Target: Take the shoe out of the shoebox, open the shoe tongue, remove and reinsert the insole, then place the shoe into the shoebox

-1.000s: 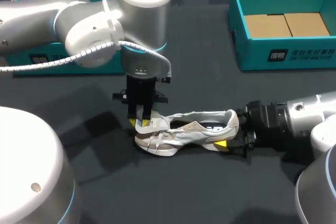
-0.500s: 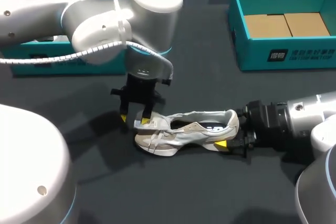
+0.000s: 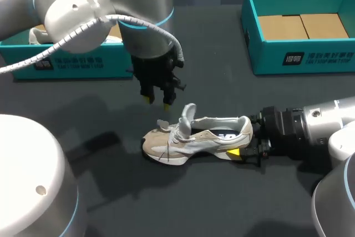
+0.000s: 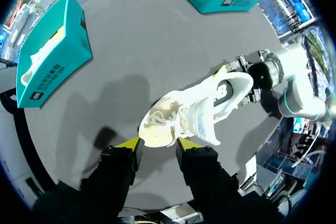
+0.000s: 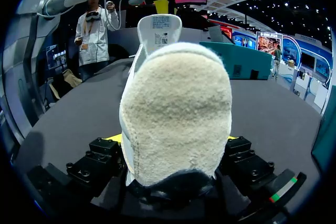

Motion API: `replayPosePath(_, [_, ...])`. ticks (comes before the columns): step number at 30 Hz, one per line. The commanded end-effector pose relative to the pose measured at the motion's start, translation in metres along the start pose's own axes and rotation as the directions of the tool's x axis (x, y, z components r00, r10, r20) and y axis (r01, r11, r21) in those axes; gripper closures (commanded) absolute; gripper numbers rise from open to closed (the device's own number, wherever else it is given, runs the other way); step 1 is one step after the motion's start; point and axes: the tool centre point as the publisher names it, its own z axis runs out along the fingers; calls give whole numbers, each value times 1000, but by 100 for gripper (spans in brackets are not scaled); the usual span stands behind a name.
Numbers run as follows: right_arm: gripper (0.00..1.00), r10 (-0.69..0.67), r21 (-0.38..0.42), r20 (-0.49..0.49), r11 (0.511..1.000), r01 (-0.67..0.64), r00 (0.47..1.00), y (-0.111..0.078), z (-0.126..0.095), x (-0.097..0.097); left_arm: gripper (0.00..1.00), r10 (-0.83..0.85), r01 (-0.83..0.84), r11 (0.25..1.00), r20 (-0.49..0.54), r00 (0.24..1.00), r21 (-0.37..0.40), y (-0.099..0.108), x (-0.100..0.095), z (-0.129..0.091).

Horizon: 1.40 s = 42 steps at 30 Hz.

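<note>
Black matte worktop [image 3: 222, 87] carries a cream shoe [image 3: 188, 140], with teal shoeboxes [image 3: 72, 62] [image 3: 299, 59] behind at either side. Right end effector [image 3: 239, 144] clamps the heel. Left end effector [image 3: 157, 101] hovers above the toe, fingers narrowly parted, empty.

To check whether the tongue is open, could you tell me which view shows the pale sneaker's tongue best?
The head view: the white tongue stands upright above the cream sneaker, seen side-on. The left wrist view shows it foreshortened from above; the right wrist view shows only its top behind the suede heel.
</note>
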Motion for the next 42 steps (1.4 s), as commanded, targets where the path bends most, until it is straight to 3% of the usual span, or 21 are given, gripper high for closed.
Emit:
replayPosePath(1, [100,-1,3,-1,1000,1,1000,-1,0,1,57,168,-167,986,-59,984,28,-1,7,-14])
replayPosePath(5, [100,-1,3,-1,1000,1,1000,-1,0,1,55,394,-391,919,-134,909,51,-7,25,-30])
replayPosePath(7, [100,-1,3,-1,1000,1,1000,-1,0,1,63,467,-462,884,-160,870,71,-8,33,-35])
replayPosePath(8, [100,-1,3,-1,1000,1,1000,-1,0,1,90,567,-562,823,-186,802,85,-8,38,-39])
replayPosePath(9, [100,-1,3,-1,1000,1,1000,-1,0,1,100,606,-600,794,-204,769,98,-8,41,-41])
replayPosePath(11, [100,-1,3,-1,1000,1,1000,-1,0,1,100,801,-802,587,-220,556,112,-8,49,-45])
replayPosePath(13, [100,-1,3,-1,1000,1,1000,-1,0,1,100,873,-879,461,-241,423,126,-10,59,-49])
replayPosePath(24, [100,-1,3,-1,1000,1,1000,-1,0,1,100,873,-879,461,-241,423,126,-10,59,-49])
replayPosePath(28, [100,-1,3,-1,1000,1,1000,-1,0,1,100,913,-907,384,-216,345,173,-16,79,-36])
replayPosePath(30, [100,-1,3,-1,1000,1,1000,-1,0,1,100,914,-905,392,-184,363,163,-18,89,-28])
replayPosePath(34, [100,-1,3,-1,1000,1,1000,-1,0,1,100,931,-922,347,-187,315,172,-21,108,-9])
replayPosePath(42, [100,-1,3,-1,1000,1,1000,-1,0,1,100,942,-932,317,-176,287,177,-27,113,-1])
